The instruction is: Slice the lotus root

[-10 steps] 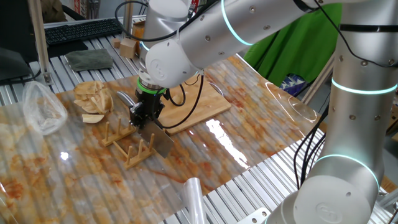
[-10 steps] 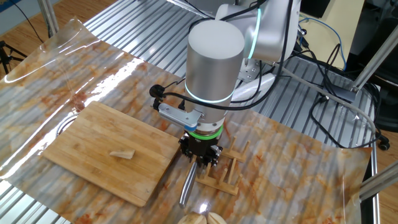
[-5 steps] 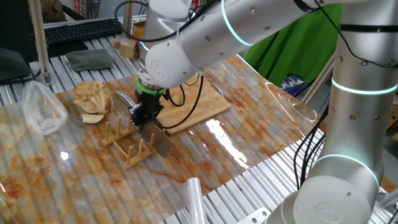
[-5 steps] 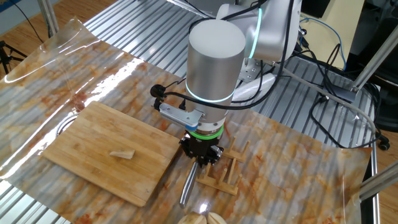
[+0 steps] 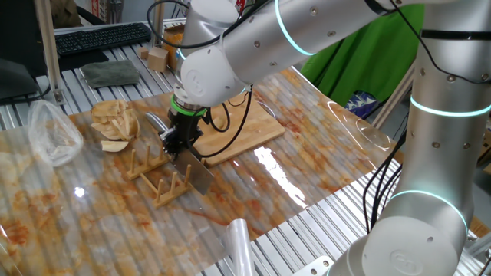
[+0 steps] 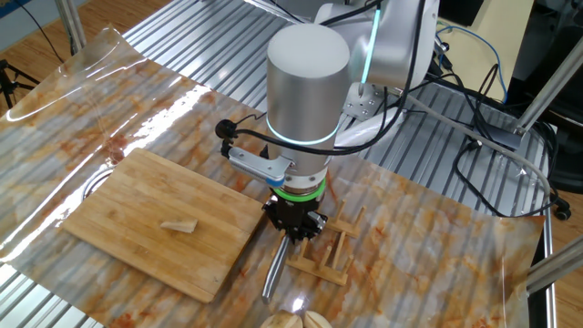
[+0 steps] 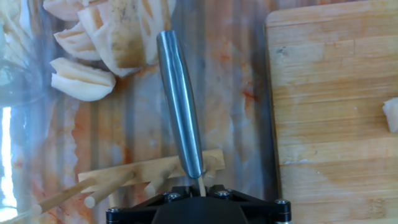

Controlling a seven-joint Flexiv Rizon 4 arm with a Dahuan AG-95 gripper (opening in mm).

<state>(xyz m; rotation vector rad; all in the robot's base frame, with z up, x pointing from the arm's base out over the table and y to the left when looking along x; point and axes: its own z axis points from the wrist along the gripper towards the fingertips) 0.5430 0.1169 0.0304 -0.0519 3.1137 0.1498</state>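
The lotus root (image 6: 179, 225) is a small pale chunk lying on the bamboo board (image 6: 137, 219); the hand view catches it at the right edge (image 7: 392, 115). A knife stands in the wooden rack (image 6: 323, 255), its steel handle (image 7: 180, 99) pointing away from the hand. My gripper (image 6: 293, 228) sits low over the rack, just off the board's corner, with its jaws closed in on the knife where the handle meets the blade (image 5: 196, 175). The fingertips themselves are hidden in the hand view (image 7: 198, 186).
A heap of tan curved slices (image 5: 115, 123) lies beyond the knife handle, beside a crumpled plastic bag (image 5: 54, 134). A wooden cube (image 5: 159, 56) and a keyboard sit at the back. A clear sheet covers the slatted table.
The jaws have narrowed onto the knife. The arm's upper part has shifted slightly; the knife, rack and lotus root have stayed in place.
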